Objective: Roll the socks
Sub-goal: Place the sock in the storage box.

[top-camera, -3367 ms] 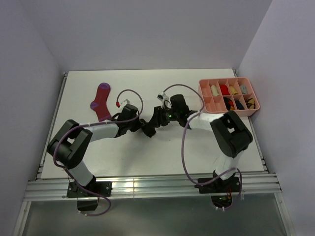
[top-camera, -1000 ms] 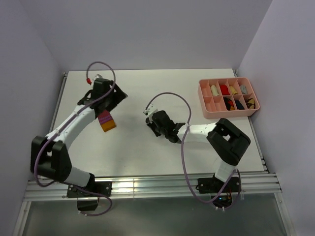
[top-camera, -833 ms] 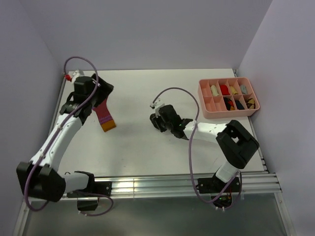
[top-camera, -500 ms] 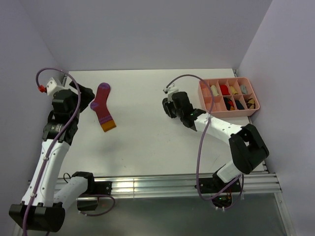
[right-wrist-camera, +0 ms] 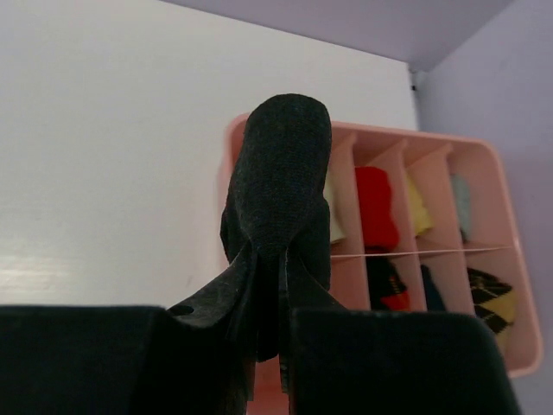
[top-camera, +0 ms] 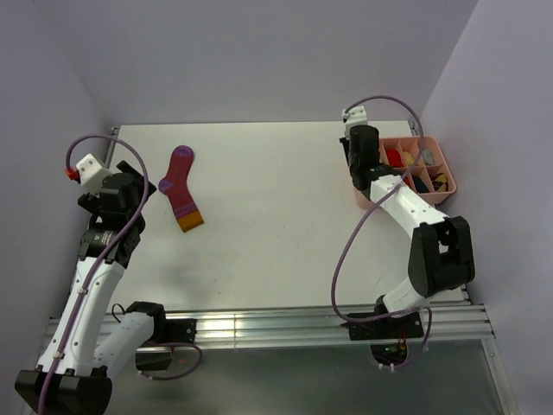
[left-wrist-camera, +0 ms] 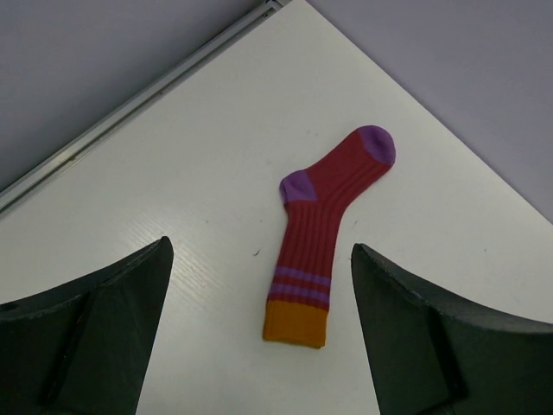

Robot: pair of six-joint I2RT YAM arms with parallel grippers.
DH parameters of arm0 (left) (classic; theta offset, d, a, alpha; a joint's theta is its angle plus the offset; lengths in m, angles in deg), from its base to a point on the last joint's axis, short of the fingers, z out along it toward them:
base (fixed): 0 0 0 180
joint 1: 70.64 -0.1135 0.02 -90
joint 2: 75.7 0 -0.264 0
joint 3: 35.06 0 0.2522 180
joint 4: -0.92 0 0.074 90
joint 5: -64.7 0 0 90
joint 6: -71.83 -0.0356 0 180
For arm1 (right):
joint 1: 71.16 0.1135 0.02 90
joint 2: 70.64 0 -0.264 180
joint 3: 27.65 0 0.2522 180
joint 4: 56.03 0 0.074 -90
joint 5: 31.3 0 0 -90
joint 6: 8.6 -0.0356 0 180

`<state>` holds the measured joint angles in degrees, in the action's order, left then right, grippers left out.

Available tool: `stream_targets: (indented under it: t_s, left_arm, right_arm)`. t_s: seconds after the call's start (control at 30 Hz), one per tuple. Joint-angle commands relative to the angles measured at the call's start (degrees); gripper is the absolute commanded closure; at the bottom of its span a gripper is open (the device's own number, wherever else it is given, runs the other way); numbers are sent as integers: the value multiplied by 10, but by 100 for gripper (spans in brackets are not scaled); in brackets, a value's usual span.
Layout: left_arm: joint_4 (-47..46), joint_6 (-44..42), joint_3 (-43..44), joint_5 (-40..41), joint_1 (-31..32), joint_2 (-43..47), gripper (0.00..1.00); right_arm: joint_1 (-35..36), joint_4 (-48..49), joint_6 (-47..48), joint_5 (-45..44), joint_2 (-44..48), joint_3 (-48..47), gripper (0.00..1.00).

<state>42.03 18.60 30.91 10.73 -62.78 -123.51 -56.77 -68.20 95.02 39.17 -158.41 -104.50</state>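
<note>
A magenta sock with purple toe, heel and stripes and an orange cuff lies flat on the white table, back left. My left gripper hovers to its left, raised above the table, open and holding nothing. My right gripper is shut on a rolled black sock, held above the left end of the pink tray. In the top view the black sock is hidden by the gripper.
The tray's compartments hold several rolled socks, among them a cream one, a red one and a yellow one. Side walls close in on the left and right. A metal rail runs along the near table edge.
My right gripper carried the black sock from the table's middle to the tray's left end. My left arm drew back to the left, away from the magenta sock, its jaws spreading wider.
</note>
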Motion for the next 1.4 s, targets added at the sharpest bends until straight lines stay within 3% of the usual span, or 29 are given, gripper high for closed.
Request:
stream_targets:
  t_s: [0.0, 0.23, 0.7, 1.13, 1.37]
  left_arm:
    - [-9, -20, -6, 48, 10, 5, 11]
    - [-8, -23, -8, 64, 22, 1, 12]
    - [-11, -25, -11, 63, 24, -1, 12]
    - [-12, -25, -14, 60, 24, 1, 12]
    - [-13, -24, -14, 59, 24, -4, 12]
  right_arm:
    - [-20, 46, 52, -69, -32, -40, 100]
    - [-45, 88, 104, -89, -120, -80, 100]
    - [-85, 25, 10, 105, -190, -112, 100]
    - [-176, -159, -67, 280, -268, -246, 100]
    - [-180, -155, -79, 343, -256, -238, 100]
